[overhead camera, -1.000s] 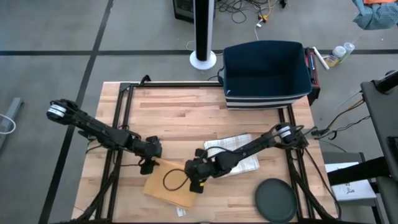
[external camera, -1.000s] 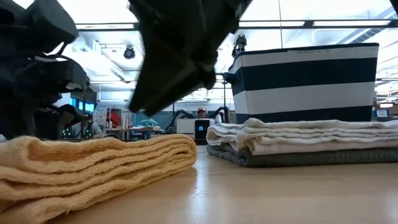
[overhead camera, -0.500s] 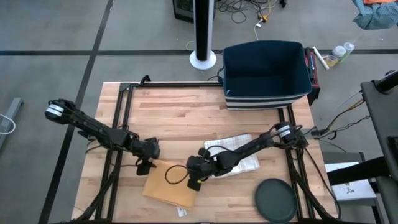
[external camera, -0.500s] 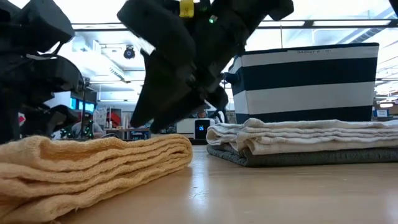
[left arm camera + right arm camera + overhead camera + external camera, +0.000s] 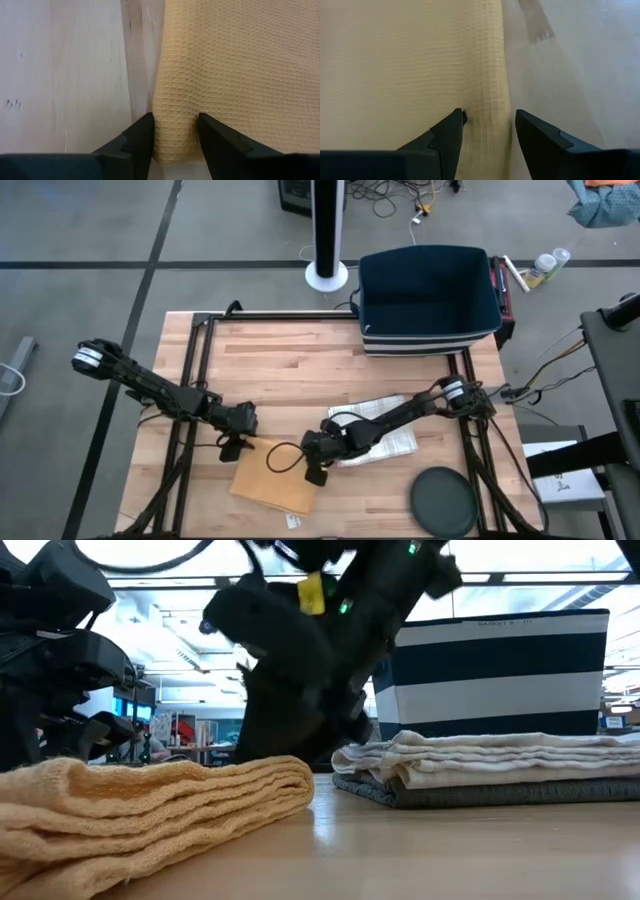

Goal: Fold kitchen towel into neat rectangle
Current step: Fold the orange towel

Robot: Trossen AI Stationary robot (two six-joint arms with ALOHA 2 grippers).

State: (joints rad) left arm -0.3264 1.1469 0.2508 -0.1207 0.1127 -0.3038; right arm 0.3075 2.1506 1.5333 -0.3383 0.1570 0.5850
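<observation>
A yellow waffle-weave towel lies folded in several layers near the table's front edge; the low view shows its stacked folds. My left gripper is at its far left corner and is part open around the cloth. My right gripper hangs low over the towel's right edge and is open. One of its fingers is over the cloth and the other is over bare wood. My left gripper has the towel's corner edge between its two parted fingers, and the cloth bulges up in the gap. The fingers slant down from the table's left side. The towel stays flat on the table. My right gripper: one fingertip stands at the towel's top; whether it touches, I cannot tell.
A stack of folded white and grey towels lies just right of the yellow one. A navy striped basket stands at the far right, and a dark round lid at the near right.
My right gripper has come down toward the towel's right edge and has rolled a little. The towel has stayed where it was.
</observation>
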